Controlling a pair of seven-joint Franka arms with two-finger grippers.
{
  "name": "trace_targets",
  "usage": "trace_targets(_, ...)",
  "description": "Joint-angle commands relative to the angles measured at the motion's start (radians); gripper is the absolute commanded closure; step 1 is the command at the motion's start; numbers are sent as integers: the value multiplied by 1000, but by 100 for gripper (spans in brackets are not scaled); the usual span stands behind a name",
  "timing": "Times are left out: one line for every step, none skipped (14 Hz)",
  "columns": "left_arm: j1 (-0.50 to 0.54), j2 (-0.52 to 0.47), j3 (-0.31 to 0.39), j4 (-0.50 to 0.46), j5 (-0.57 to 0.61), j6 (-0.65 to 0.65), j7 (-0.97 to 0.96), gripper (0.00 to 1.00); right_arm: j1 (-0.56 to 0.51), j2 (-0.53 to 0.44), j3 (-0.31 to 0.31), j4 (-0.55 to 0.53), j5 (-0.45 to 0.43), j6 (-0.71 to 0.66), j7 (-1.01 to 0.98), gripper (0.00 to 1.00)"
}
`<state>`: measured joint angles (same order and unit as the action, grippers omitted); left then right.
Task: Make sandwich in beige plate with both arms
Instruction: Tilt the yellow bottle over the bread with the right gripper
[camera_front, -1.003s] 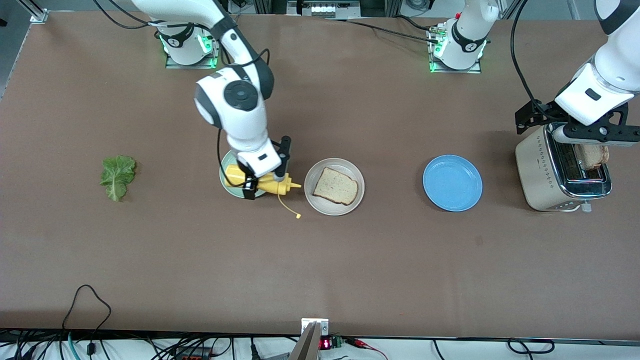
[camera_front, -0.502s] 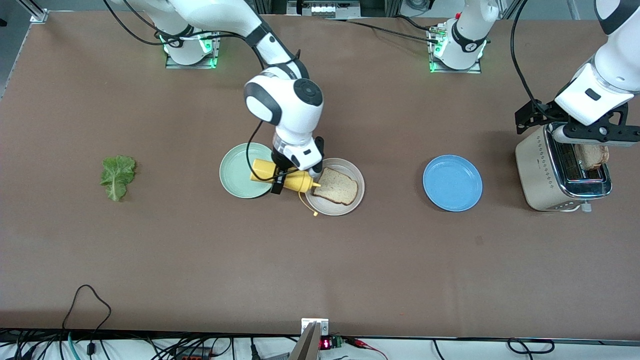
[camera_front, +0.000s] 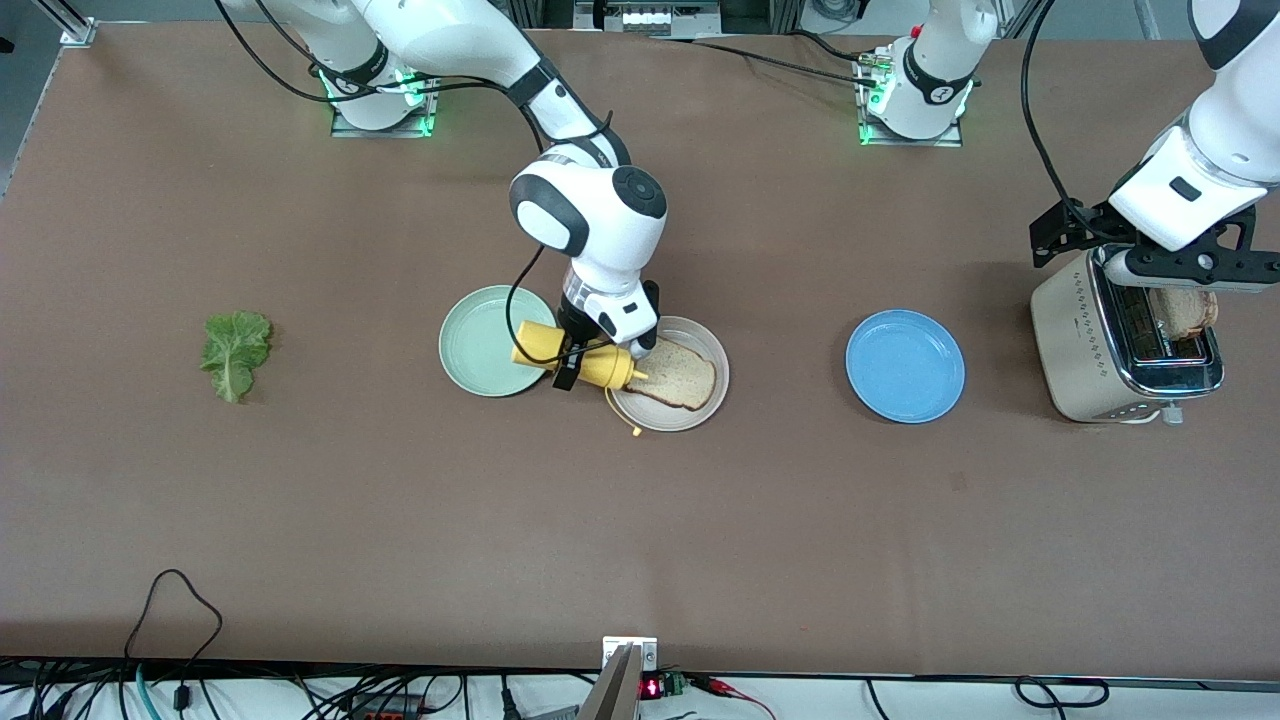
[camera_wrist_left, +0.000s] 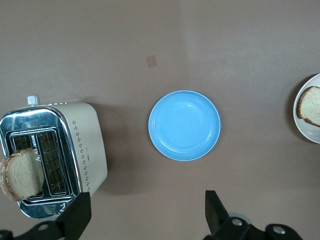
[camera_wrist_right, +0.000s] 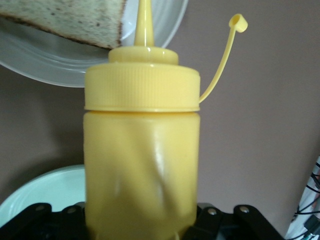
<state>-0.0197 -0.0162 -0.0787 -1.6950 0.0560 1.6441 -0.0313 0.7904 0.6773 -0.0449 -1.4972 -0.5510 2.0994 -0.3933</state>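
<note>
- Your right end effector (camera_front: 592, 362) is clamped on a yellow bottle (camera_front: 575, 366), which lies tilted on its side in the air over the gap between the mint plate (camera_front: 480, 345) and the beige plate (camera_front: 690, 415).
- The bottle's nozzle points at the beige plate and reaches its rim, just at the edge of the bread slice (camera_front: 680, 375); the cap (camera_front: 636, 432) dangles loose on its strap.
- In the right wrist view you see the bottle (camera_wrist_right: 141, 150) with its nozzle over the corner of the slice (camera_wrist_right: 70, 17).
- The beige plate sits near the middle of the worktop (camera_front: 640, 540), a clear gap away from the mint plate, and carries that one slice, nothing on it.
- The lettuce (camera_front: 236, 352) lies flat on the bare worktop toward the right arm's end, well apart from the plates.
- Your left end effector (camera_front: 1160, 262) waits over the toaster (camera_front: 1085, 345) at the left arm's end, fingers (camera_wrist_left: 77, 217) spread wide and holding nothing.
- A second slice (camera_wrist_left: 20, 174) stands up out of a toaster slot.
- The blue plate (camera_front: 905, 366) lies between the beige plate and the toaster.
</note>
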Motion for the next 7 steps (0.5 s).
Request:
trace_targets(-6, 1, 8, 14, -19, -32, -4, 0, -17, -22, -16, 31, 44, -30, -21, 66)
trace_targets(-6, 1, 8, 12, -19, -33, -4, 0, -43, -45, -13, 32, 78, -29, -42, 66)
trace_targets(-6, 1, 10, 14, -19, -33, -4, 0, -57, -64, -9, 29, 100, -30, -73, 66)
trace_targets(-6, 1, 10, 14, -19, -33, -4, 0, -71, -86, -9, 28, 144, -30, -106, 66)
trace_targets(-6, 1, 10, 14, -19, -33, -4, 0, -82, -105, -9, 28, 192, -32, -139, 66)
trace_targets(-6, 1, 10, 14, -19, -33, -3, 0, -106, -129, -9, 26, 236, -36, -188, 66)
trace_targets(-6, 1, 10, 14, -16, -33, -2, 0, -137, -149, -7, 25, 281, -47, -234, 66)
